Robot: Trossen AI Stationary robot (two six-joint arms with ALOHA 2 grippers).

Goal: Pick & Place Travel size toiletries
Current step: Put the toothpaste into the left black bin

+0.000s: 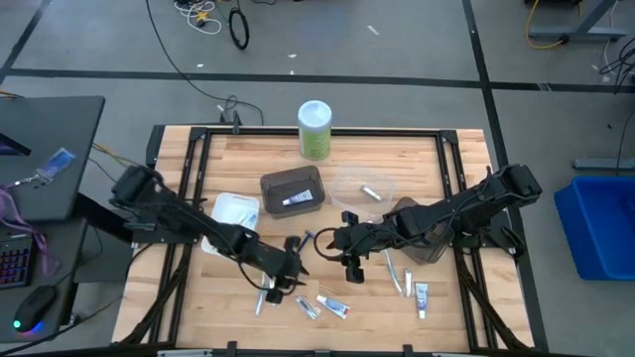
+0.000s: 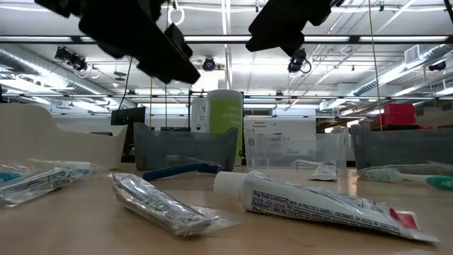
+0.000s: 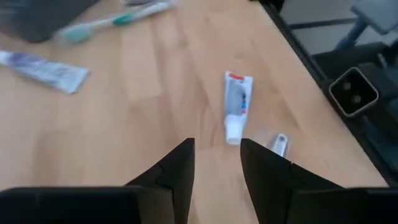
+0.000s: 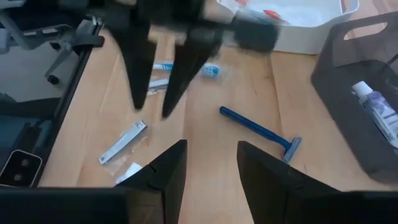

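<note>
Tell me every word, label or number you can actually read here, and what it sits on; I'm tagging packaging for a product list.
None can be read for certain.
Toothpaste tube, low view: lines of small print, too blurred to read.
Green canister: pale lettering, too blurred to read.
White sign behind the clear tray: dark text lines, too small.
Tube in the dark tray: markings too small.
Tube ahead of the left hand: red and blue marks, no legible words.

The table [image 1: 417, 159] is pale, matt wood planking with visible grain. A white tube [image 2: 318, 205] looks like smooth, slightly glossy plastic, and the crinkled packet [image 2: 159, 205] beside it shines like foil (silvery, creased). The blue razor [image 4: 261, 132] appears to be plastic.
</note>
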